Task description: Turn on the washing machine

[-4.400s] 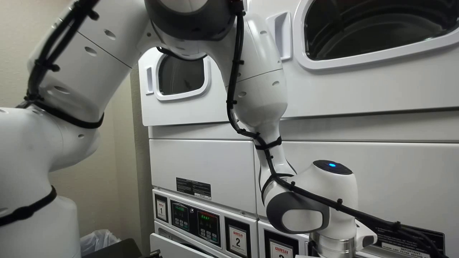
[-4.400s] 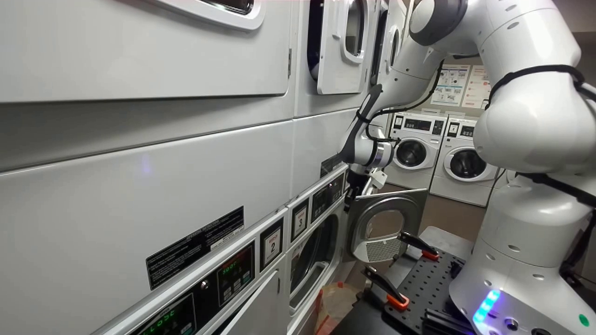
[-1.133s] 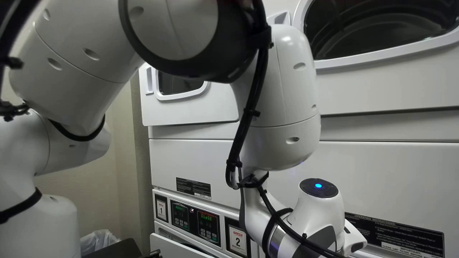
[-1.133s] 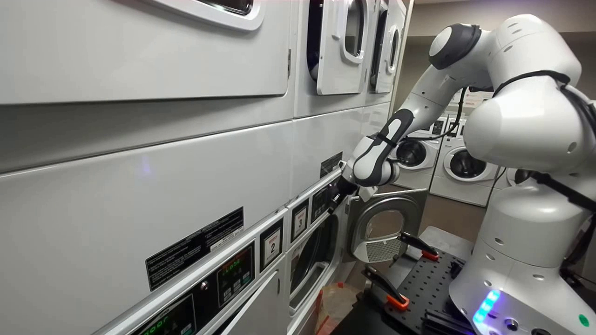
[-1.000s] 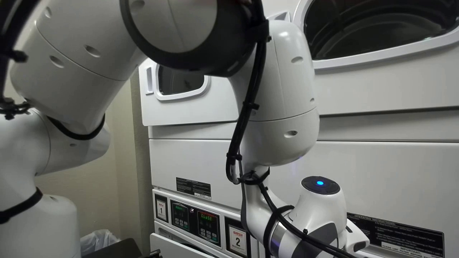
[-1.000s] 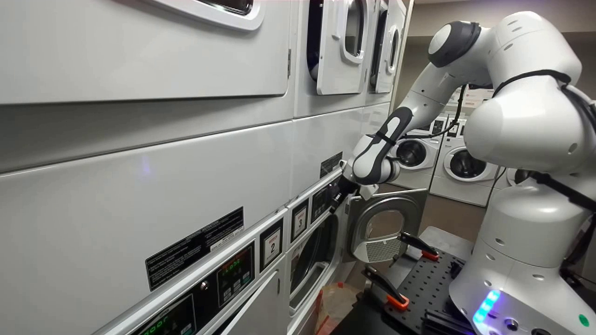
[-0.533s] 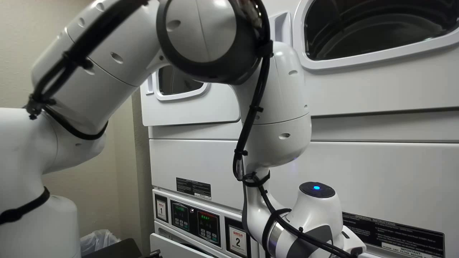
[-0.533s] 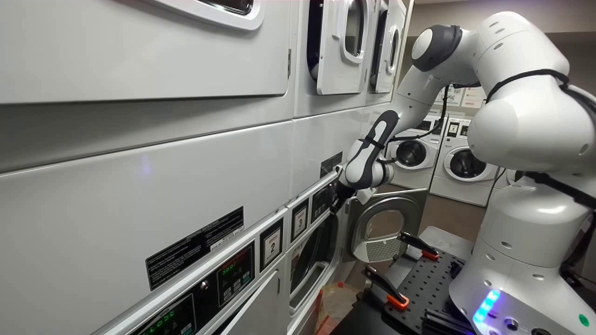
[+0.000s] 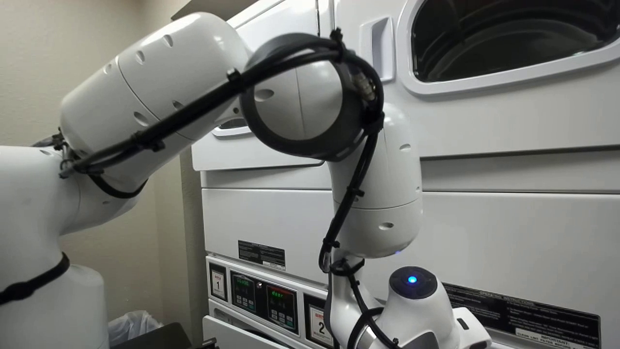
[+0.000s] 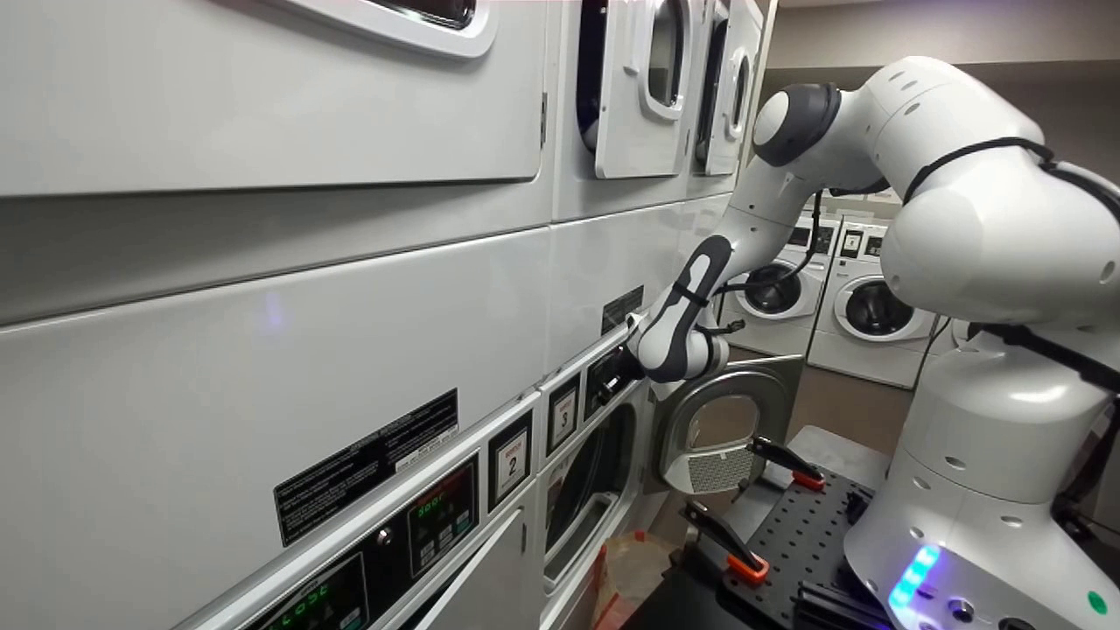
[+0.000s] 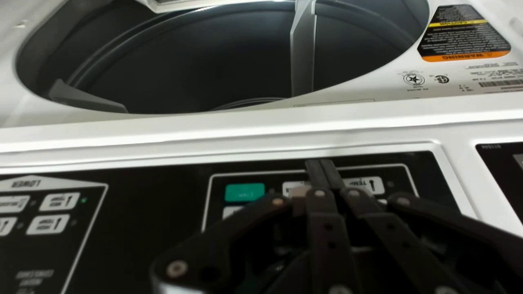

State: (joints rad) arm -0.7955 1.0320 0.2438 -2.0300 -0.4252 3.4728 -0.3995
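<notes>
And here's the gripper [image 11: 321,165], clenched, its 2 fingertips pressed together right over the black control panel [image 11: 143,212], the green button [image 11: 245,192] near them; whether they touch it, I can't tell! The big white washing machine [image 9: 513,232] rises beyond the edge of the black tabletop [image 10: 691,595], the edge where 2 orange-tipped clamps [image 10: 746,569] sit, and look, in an exterior view a silver door [image 10: 770,407] hangs open past that tabletop's far corner!
</notes>
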